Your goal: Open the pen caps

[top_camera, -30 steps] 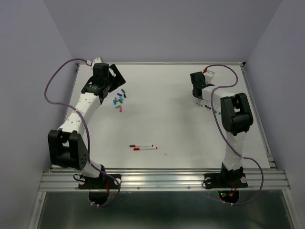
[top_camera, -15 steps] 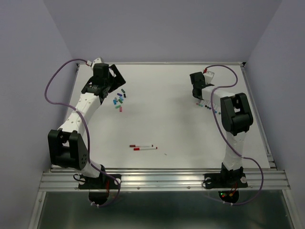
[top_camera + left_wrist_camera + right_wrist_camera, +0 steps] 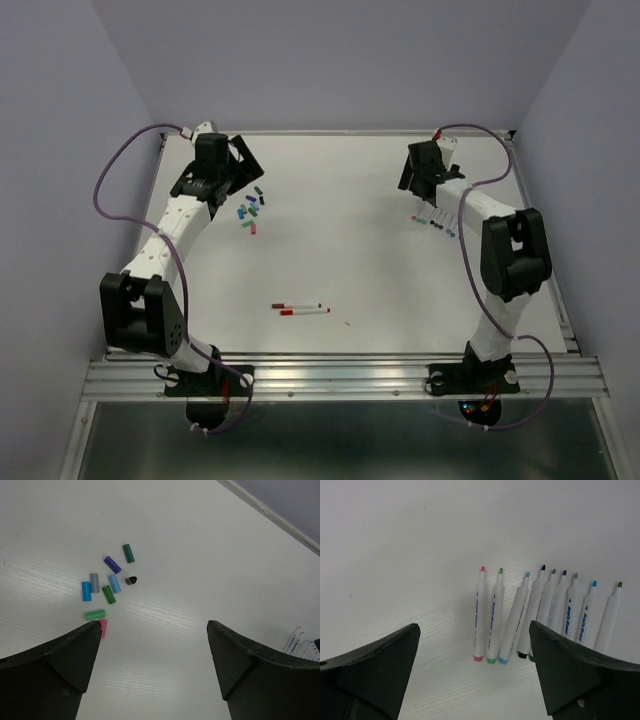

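Observation:
Several loose pen caps (image 3: 108,594) in green, blue, purple, grey, black and pink lie scattered on the white table, also seen from the top view as pen caps (image 3: 252,210). My left gripper (image 3: 153,630) hovers open just beside them, holding nothing; from above the left gripper (image 3: 243,172) is at the far left. A row of several white pens (image 3: 520,615) lies uncapped, coloured tips pointing away. My right gripper (image 3: 473,627) stands open above the row's left end, empty. Overhead, the right gripper (image 3: 418,186) is just behind these pens (image 3: 436,221).
Two more pens (image 3: 302,308) with red ends lie side by side in the middle of the table (image 3: 350,250), nearer the front edge. The table's back edge (image 3: 270,510) runs close behind the left gripper. Violet walls enclose the table on three sides.
My right gripper has gone from nearly shut to wide open and has lifted straight up, still over the pen row. The left arm has not moved.

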Tool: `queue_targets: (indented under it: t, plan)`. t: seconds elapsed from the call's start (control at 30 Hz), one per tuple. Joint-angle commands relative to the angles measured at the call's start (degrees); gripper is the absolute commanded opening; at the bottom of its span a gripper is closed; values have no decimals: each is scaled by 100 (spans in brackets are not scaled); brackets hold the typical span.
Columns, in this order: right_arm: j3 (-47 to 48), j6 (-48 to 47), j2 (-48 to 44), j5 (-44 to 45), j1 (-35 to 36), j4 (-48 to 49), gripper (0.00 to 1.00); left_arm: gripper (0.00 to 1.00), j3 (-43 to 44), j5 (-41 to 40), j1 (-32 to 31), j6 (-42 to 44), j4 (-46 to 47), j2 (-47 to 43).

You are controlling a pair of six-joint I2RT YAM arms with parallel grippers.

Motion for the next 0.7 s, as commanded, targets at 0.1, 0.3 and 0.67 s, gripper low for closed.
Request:
queue_targets:
  t: [0.1, 0.3, 0.67]
  plan:
    - [-1128, -1310, -1929, -2140, -24, 1240, 100, 99, -158, -10, -31, 46, 259, -439]
    - [-1973, -2506, -2739, -4279, 835, 1174, 100, 99, -395, 7, -22, 63, 268, -536]
    - [-1685, -4380, -1562, -4765, 3684, 672, 100, 99, -1089, 7, 4, 19, 409, -914]
